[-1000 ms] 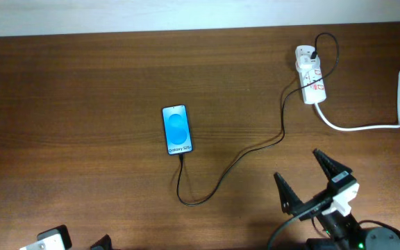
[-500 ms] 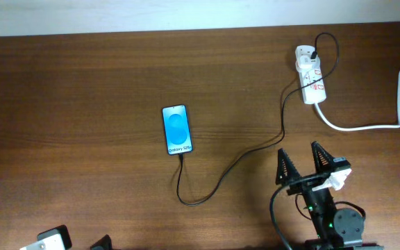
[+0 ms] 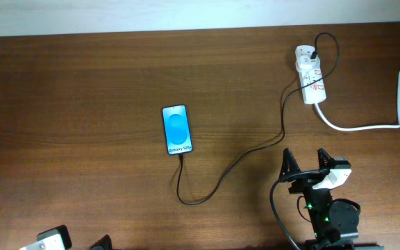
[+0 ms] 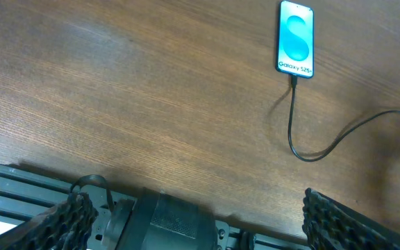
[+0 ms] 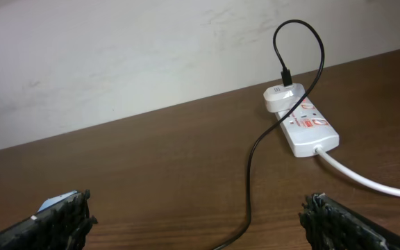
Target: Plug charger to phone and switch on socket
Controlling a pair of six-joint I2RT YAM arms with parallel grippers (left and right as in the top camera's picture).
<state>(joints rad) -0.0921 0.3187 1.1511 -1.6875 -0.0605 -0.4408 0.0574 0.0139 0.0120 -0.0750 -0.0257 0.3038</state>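
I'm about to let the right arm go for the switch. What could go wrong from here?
1. The charger lies between the open right gripper and the socket and loops above it; a finger could snag it and tug the phone.
2. The socket looks loose and light, so a push on its switch may slide it rather than toggle it.
3. Whether the charger sits fully in the phone cannot be told.

Blue phone (image 3: 177, 130), black charger (image 4: 292, 111), white socket (image 3: 311, 82) on a brown table (image 3: 82, 104)
The table is dark reddish-brown with fine streaked grain; the phone's screen is blue with a lighter round pattern and dark "Galaxy S25" lettering, edged in black; the socket carries red switch marks, its thick lead (image 3: 367, 128) is white, and the wall (image 5: 117, 55) behind is off-white
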